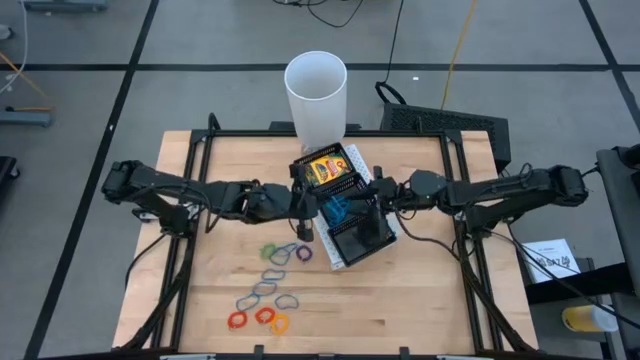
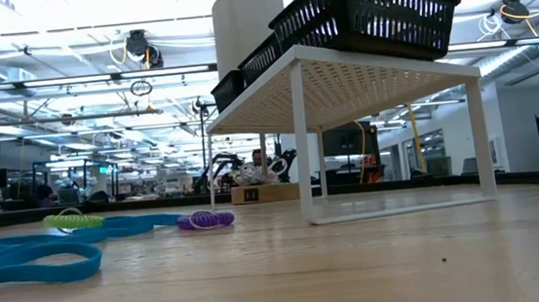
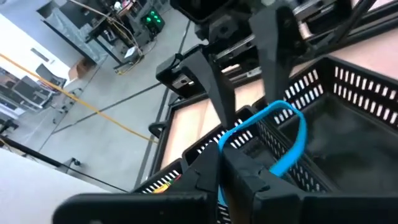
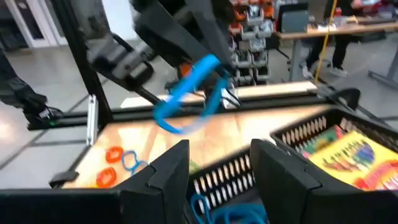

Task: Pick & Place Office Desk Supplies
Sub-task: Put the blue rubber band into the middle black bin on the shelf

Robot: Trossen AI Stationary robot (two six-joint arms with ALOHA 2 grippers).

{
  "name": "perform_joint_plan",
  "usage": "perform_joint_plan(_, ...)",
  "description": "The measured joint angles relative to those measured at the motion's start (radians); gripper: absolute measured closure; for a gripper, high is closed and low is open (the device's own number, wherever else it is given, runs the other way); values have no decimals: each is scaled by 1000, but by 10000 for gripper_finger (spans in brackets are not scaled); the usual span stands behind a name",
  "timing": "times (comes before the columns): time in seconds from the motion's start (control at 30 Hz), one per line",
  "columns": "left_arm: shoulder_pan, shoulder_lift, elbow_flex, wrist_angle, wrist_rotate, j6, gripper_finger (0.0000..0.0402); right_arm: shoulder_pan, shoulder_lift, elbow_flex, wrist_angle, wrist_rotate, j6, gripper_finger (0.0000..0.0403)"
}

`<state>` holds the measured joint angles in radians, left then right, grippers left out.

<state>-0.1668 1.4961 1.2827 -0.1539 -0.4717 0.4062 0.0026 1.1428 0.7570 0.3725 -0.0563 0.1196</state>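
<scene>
- My left gripper is pinched shut on a blue rubber-band loop, which hangs from the fingertips just above the black mesh tray.
- I judge the step in hand to be the drop-off: the loop is carried and not yet released.
- The tray's middle compartment already holds blue loops; a crayon box lies in the end compartment nearest the white cup.
- Next move, as I see it: bring the loop low inside the middle compartment, then part the fingers so it falls clear of the rim.
- My right gripper hovers over the same tray, fingers apart and holding nothing. It crowds the drop zone; I would keep the two arms from touching.
- More loops lie on the wooden table near the front edge, well apart from the tray.
- The tray sits raised on a white wire shelf.
</scene>
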Motion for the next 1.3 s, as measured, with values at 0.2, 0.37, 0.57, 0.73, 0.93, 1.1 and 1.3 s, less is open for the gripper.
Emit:
perform_joint_plan(0.2, 9, 8, -1, -5, 4, 0, 396, 25, 71, 0, 123, -1, 0, 243)
perform_joint_plan(0.37, 9, 8, -1, -6, 4, -7, 381, 29, 101, 0, 145, 0, 0, 243)
perform_joint_plan(0.57, 12, 18, -1, -9, 4, -40, 387, 29, 54, 0, 131, 1, -8, 243)
perform_joint_plan(0.73, 34, 50, 0, 0, 85, -54, 394, 28, -44, 0, 33, 2, -11, 243)
perform_joint_plan(0.93, 61, 124, -1, 54, 82, -53, 377, 32, -127, 0, -49, 3, -8, 243)
perform_joint_plan(1.1, 78, 154, -1, 52, 79, -58, 392, 33, -140, 0, -89, 3, -1, 243)
perform_joint_plan(1.3, 81, 154, -1, 54, 55, -78, 374, 32, -136, -1, -95, 3, -5, 243)
